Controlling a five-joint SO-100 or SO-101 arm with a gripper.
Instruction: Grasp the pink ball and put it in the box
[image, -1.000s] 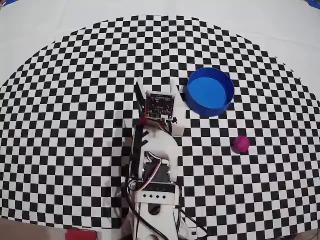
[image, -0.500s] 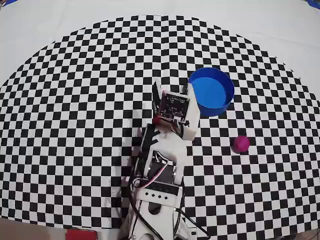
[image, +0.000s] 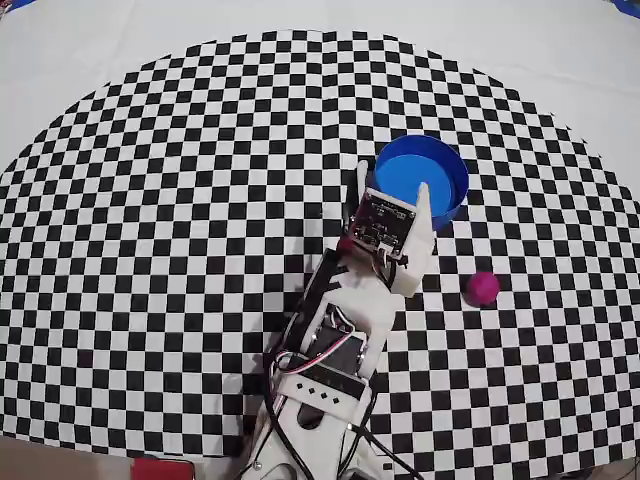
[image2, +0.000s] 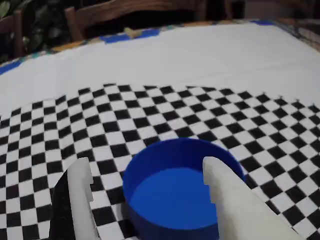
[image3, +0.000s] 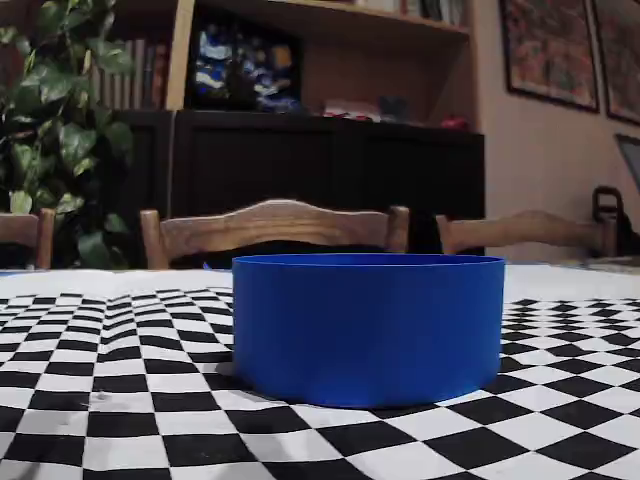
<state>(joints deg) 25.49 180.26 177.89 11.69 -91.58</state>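
Gripper (image: 392, 188) spread, empty — aimed over box (image: 441, 175); ball (image: 482, 287) lies down-right of it overhead, well apart.

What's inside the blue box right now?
Nothing visible: the box shows bare blue floor. The hand covers its near-left rim from overhead. The pink ball sits outside on the checkered cloth.

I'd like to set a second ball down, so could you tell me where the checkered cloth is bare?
In the overhead view, the cloth's whole left side, beyond the arm, is bare, as is the stretch above the blue box. It is crowded where the open gripper hangs over the box, and the pink ball lies lower right.
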